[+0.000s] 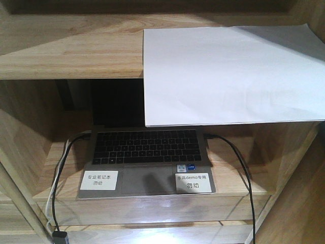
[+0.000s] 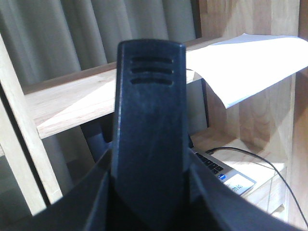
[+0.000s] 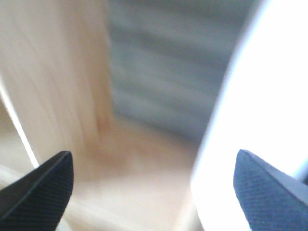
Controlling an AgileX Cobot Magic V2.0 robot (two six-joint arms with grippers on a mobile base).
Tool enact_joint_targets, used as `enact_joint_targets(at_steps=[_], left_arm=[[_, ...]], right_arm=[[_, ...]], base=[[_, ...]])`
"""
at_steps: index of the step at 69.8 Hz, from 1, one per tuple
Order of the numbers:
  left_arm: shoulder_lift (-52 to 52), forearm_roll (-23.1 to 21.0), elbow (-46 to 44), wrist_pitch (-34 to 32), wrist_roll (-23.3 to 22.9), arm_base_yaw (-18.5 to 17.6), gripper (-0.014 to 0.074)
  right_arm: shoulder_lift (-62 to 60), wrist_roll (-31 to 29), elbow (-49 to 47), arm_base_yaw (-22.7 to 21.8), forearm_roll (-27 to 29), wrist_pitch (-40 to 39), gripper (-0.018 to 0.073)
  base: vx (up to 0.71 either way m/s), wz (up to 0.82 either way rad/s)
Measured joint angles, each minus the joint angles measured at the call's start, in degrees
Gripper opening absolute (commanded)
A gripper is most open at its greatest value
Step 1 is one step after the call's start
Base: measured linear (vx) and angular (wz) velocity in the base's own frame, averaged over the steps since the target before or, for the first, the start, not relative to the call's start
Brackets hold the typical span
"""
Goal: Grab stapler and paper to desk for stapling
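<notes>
The stapler (image 2: 150, 110) is clamped in the left gripper (image 2: 149, 183). The near edge of the paper (image 1: 223, 76) must next be pinched by the wide-open right gripper (image 3: 154, 166).

An open laptop (image 1: 147, 147) bearing white labels (image 1: 99, 180), a black cable (image 1: 251, 198) attached, sits on a wooden shelf board (image 1: 238, 178).
</notes>
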Motion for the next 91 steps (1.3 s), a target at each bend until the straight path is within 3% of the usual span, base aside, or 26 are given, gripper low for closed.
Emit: enact_joint_targets(at_steps=[10,25,56,76,91], left_arm=[[0.0,0.0,0.0,0.0,0.0,0.0,-0.0006],[0.0,0.0,0.0,0.0,0.0,0.0,-0.0006],[0.0,0.0,0.0,0.0,0.0,0.0,-0.0006],[0.0,0.0,0.0,0.0,0.0,0.0,-0.0006],[0.0,0.0,0.0,0.0,0.0,0.0,-0.0006]], right_arm=[[0.0,-0.2,3.0,7.2,0.3,2.3,0.0601],[1.3,-3.0,8.5,8.6,5.9,1.6,0.0587],[17.7,-25.7,11.9,8.6,21.2,-29.6,0.0586],[30.1,-25.2,11.9,8.6,23.3,-45.3,0.0586],[36.1,-23.5,11.9,8.6,23.3,-47.3,0.0586]], base=[[0.00,0.00],[0.00,0.00],[0.00,0.00],[0.00,0.00],[0.00,0.00]])
